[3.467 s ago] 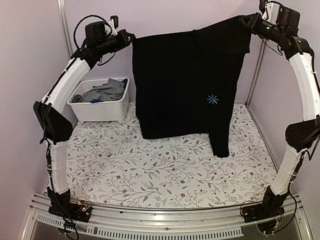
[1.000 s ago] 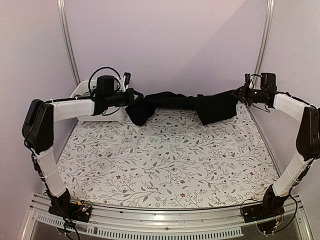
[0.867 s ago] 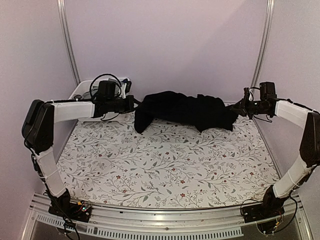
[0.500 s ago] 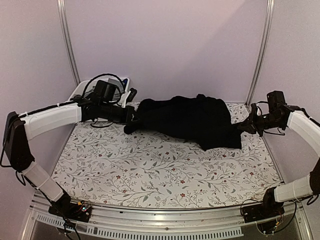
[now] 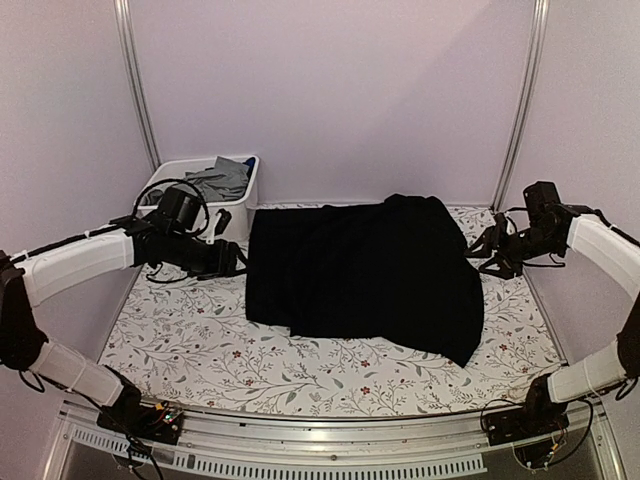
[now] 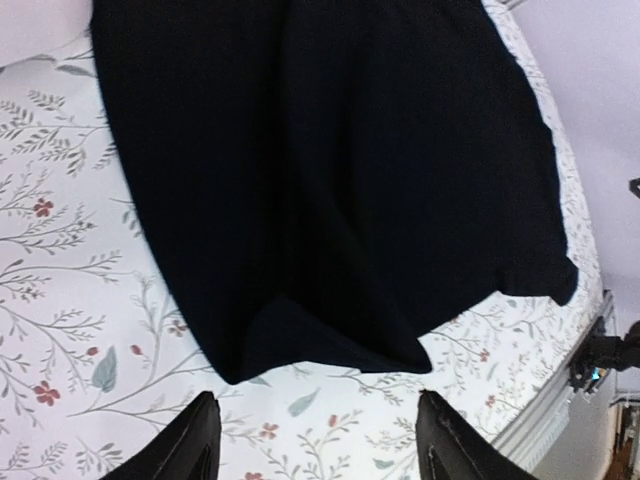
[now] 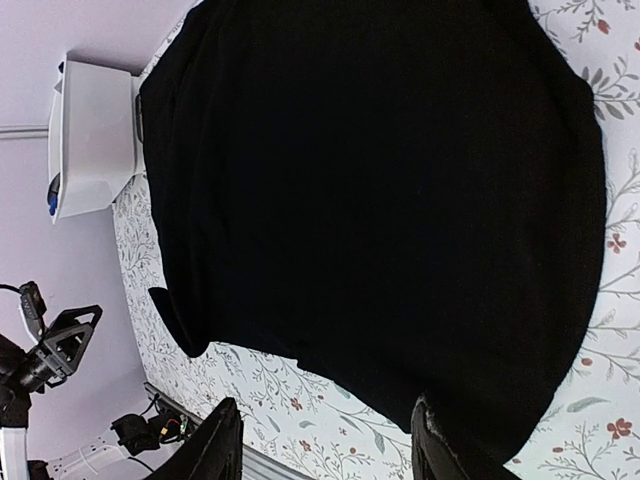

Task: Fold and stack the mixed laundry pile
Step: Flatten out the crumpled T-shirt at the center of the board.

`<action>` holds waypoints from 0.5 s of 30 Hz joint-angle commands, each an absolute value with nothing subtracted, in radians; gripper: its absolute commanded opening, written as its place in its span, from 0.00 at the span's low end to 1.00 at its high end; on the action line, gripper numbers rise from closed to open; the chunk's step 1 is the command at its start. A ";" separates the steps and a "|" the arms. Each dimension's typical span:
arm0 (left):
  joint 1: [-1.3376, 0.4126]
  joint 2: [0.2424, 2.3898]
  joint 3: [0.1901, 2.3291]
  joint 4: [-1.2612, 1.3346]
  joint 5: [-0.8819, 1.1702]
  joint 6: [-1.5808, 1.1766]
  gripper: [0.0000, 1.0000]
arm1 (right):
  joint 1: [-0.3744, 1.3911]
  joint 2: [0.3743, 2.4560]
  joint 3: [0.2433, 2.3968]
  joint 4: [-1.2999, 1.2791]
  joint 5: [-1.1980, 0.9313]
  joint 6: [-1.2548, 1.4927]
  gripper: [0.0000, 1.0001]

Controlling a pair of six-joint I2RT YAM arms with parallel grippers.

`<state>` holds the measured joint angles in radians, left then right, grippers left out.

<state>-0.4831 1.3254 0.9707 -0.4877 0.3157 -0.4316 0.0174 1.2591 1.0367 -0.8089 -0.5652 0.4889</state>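
On table [image 5: 200, 345], black T-shirt [image 5: 360, 270] now flat; left tool [image 5: 236, 262], right tool [image 5: 478, 256] newly spread.

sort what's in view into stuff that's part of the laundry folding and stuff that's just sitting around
Part of the job:
- black T-shirt, spread out on the table
- grey garment, heaped in the bin

Just lying about:
- white bin
- floral table cover

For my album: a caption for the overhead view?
Black T-shirt spread on floral table, left gripper and right gripper open beside it.
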 commanded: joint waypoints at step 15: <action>-0.450 1.739 1.107 -0.440 0.373 -0.536 0.85 | 0.262 1.775 1.186 -0.635 -0.603 0.271 0.50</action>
